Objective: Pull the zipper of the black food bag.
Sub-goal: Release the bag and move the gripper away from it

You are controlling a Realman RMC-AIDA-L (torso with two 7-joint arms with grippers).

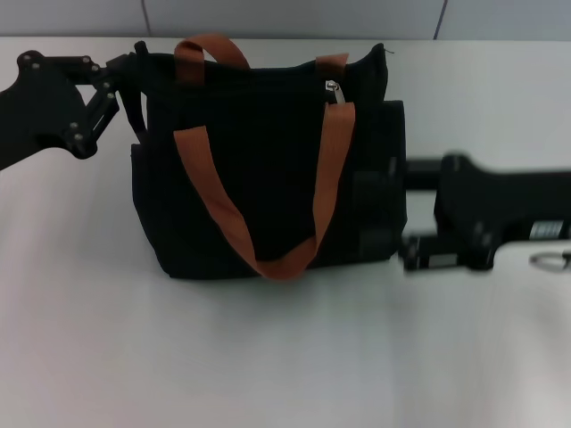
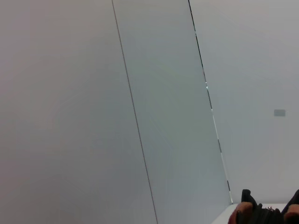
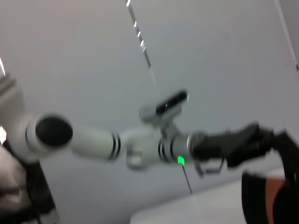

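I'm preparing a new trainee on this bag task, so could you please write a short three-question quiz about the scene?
1. True or false: the black bag is lying flat on its side on the table.
2. Which gripper is at the bag's top corner beside the strap handles: A) left, B) right?
3. Fill in: the silver zipper pull sits near the top edge of the bag, above one leg of the ____ strap.

Key:
1. False; it stands upright.
2. A; the left gripper is at the top corner on the robot's left, while the right gripper is beside the bag's opposite side.
3. Brown.
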